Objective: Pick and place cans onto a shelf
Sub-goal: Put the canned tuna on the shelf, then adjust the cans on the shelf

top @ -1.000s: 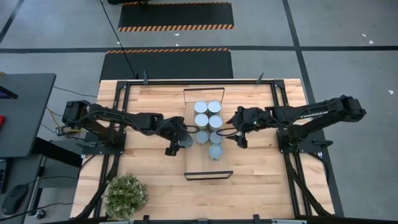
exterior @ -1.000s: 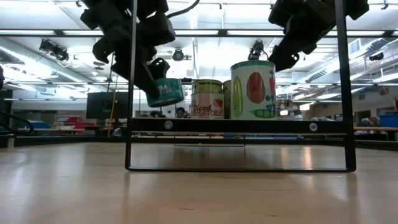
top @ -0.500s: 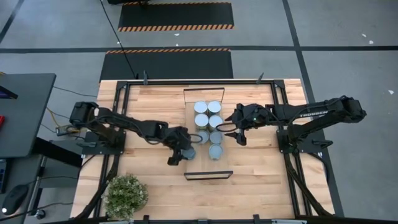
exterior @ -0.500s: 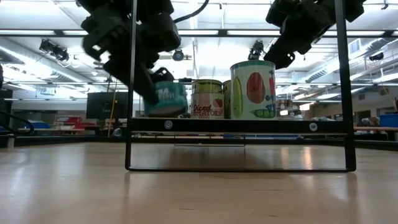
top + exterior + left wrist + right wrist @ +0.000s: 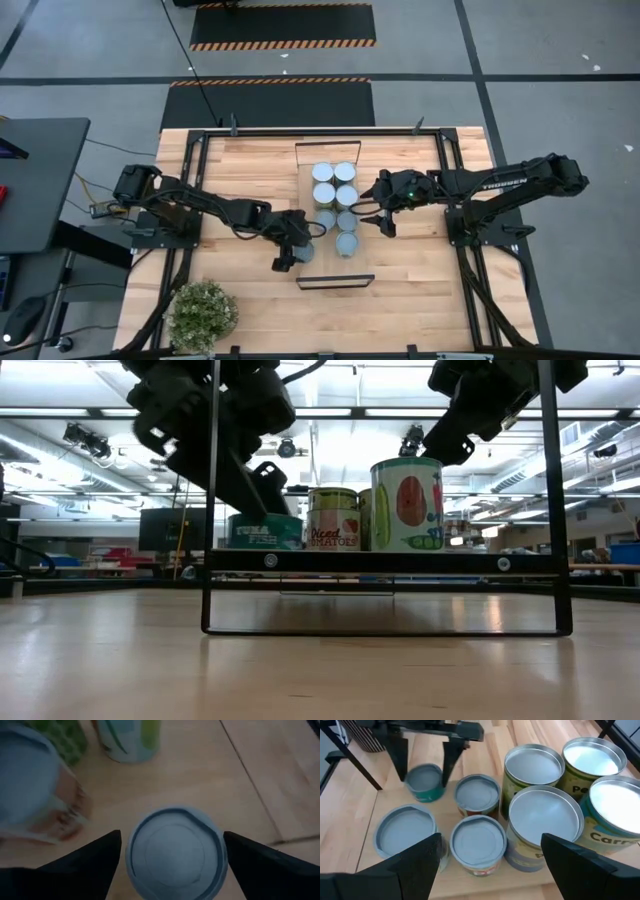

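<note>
The shelf (image 5: 322, 266) is a narrow light-wood board on black end frames in the middle of the table. Several cans (image 5: 334, 195) stand on it in two rows. My left gripper (image 5: 304, 247) is open around a short teal tuna can (image 5: 265, 531) at the left side of the shelf's near part. The can also shows in the left wrist view (image 5: 175, 852). My right gripper (image 5: 374, 208) is open and empty. It hovers above and just right of the cans, which show below it in the right wrist view (image 5: 542, 822). My left gripper straddles the tuna can at its round side wall (image 5: 131, 862), one finger on each side, just below the top rim. The fingers (image 5: 240, 480) slant down from above and from the table's left. The can stands upright and level, its bottom on the shelf board (image 5: 400, 561).
A tall can with a vegetable label (image 5: 407, 504) and a diced-tomato can (image 5: 333, 519) stand next to the tuna can. A bushy green plant (image 5: 203, 313) sits at the near left corner. Bare board lies between the near cans and the near end frame (image 5: 335, 282).
My left gripper has gone toward the table's near edge and down with the tuna can. The can hung tilted above the board before. Now it stands level on the shelf, left of the tomato can.
</note>
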Controlling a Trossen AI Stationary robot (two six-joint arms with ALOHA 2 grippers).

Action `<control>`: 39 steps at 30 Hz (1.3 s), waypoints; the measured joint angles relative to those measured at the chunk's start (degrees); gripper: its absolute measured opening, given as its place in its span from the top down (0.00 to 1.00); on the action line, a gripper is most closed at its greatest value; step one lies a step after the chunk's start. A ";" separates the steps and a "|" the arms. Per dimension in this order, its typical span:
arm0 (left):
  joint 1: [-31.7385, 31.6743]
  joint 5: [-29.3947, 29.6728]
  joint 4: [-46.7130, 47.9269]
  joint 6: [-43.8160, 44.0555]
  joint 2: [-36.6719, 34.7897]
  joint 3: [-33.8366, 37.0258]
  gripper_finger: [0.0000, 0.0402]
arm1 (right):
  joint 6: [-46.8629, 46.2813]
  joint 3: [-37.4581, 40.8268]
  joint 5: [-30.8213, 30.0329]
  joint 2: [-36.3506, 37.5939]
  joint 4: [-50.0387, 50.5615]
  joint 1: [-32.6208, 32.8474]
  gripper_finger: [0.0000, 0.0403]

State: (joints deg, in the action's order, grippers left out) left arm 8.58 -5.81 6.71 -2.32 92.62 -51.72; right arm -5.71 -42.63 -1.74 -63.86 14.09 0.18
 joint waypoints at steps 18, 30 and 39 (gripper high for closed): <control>-0.76 3.19 0.47 -3.03 -2.34 -3.88 0.11 | 1.15 -4.67 -3.17 -4.08 0.91 3.66 0.14; -2.74 3.24 2.23 -0.03 -2.40 -4.15 0.11 | 11.70 -19.26 -4.63 -14.14 15.41 -1.86 0.14; -2.74 3.28 3.61 -1.32 -2.41 -4.17 0.11 | 18.85 -24.29 2.28 -21.00 17.03 -11.96 0.14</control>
State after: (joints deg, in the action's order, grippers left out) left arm 5.85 -2.53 10.32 -3.64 90.21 -55.90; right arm 13.14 -66.92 0.55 -84.86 31.12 -11.78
